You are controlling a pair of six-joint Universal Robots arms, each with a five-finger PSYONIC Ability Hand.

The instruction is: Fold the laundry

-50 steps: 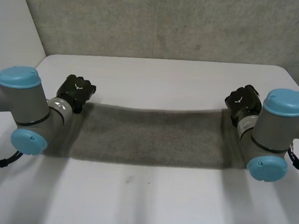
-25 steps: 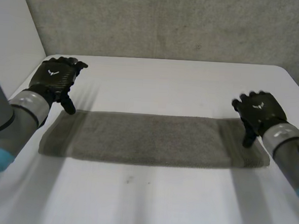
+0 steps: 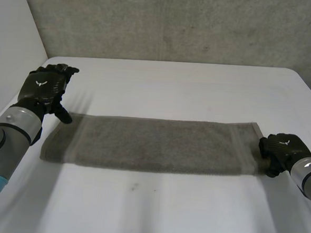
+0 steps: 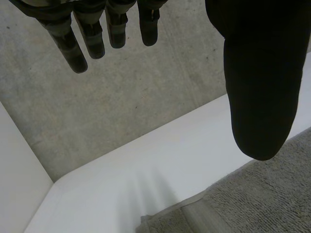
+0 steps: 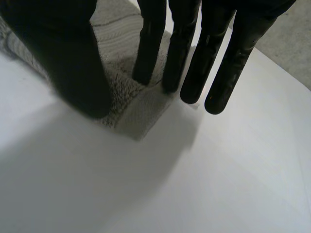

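A grey towel lies flat on the white table as a long strip running left to right. My left hand hovers above and just beyond the strip's far left corner. Its fingers are straight and spread from the thumb, holding nothing, with the towel below them. My right hand is low at the strip's right end. There its straight fingers and thumb point down onto the towel's corner, which still lies flat.
A grey concrete wall stands behind the table's far edge. A white panel rises at the left. Bare table surface spreads in front of the towel and beyond it.
Both hands let go of the towel's far corners and opened, and the towel settled flat. The left hand drew back to the left; the right hand came down to the right end.
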